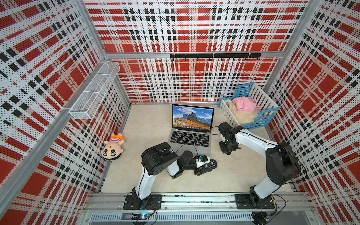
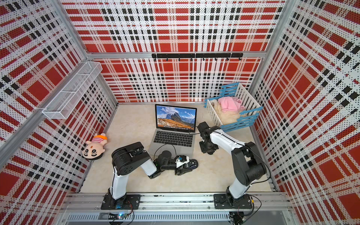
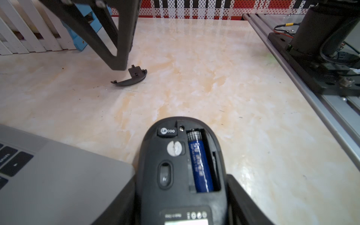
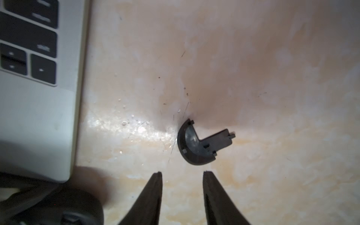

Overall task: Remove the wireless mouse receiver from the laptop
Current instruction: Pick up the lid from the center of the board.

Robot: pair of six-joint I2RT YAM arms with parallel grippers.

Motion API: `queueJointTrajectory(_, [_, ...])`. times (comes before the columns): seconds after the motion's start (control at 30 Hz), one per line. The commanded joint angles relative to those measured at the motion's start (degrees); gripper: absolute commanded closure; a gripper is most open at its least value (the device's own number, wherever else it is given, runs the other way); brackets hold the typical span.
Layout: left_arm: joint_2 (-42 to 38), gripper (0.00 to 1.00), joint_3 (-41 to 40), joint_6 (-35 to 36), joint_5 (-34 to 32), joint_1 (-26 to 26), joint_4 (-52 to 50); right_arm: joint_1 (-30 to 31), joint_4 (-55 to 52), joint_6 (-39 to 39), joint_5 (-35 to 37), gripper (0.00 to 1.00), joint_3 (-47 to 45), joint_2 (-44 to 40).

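- Red, black and white plaid walls [image 1: 194,29] close in a pale, marbled surface [image 1: 136,124].
- The left hand [image 3: 181,181] is pinching the black mouse [image 3: 165,198] across its flanks, belly-up, with the compartment uncovered and a blue battery [image 3: 200,165] showing.
- Beside that battery, in a slot at the far end of the mouse, sits a small black nub with a white logo. I take it to be the wireless mouse receiver [image 3: 168,131] (so it looks parked in the mouse, not in a port).
- The right hand [image 4: 182,173] hangs low over the surface with its fingers spread and nothing between them.
- Just beyond its tips lies the curved black cover piece [image 4: 194,153], inner side up, clear of the fingers.
- The silver laptop [image 1: 190,137] stands open with a mountain scene on its screen. The stretch of its edge seen from the right wrist carries no nub, and the rest I cannot check.
- Handling, as a guess: the receiver should be very light, rigid and smooth, with only its short head to grip.
- Take it by the two narrow sides with the fingertips and draw it straight along its slot. A skewed pull could flick it away.
- Farther off are a slatted crate [image 1: 259,97] and a plush doll [image 1: 113,146].
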Motion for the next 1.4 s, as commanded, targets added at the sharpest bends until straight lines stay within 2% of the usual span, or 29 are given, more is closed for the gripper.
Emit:
queueJointTrajectory(0.0, [1.4, 0.66, -1.5, -0.1, -2.6, 0.9, -9.3, 0.3, 1.1, -1.6, 2.1, 0.58, 0.8, 1.7])
queueJointTrajectory(0.33, [1.8, 0.66, -1.2, 0.1, -3.0, 1.0, -9.9, 0.3, 2.5, -3.3, 2.1, 0.59, 2.0, 6.0])
queueJointTrajectory(0.57, [2.3, 0.66, -1.2, -0.1, -3.0, 1.2, -10.1, 0.3, 3.1, -3.7, 1.2, 0.65, 2.4, 7.9])
queueJointTrajectory(1.17, [2.4, 0.66, -0.8, -0.3, -2.5, 1.7, -10.7, 0.4, 3.1, -3.9, -0.9, 1.00, 2.1, 8.5])
queueJointTrajectory(1.37, [1.7, 0.66, -1.1, -0.2, -2.6, 1.8, -11.2, 0.2, 2.2, -3.6, -9.8, 1.00, 4.3, 2.3])
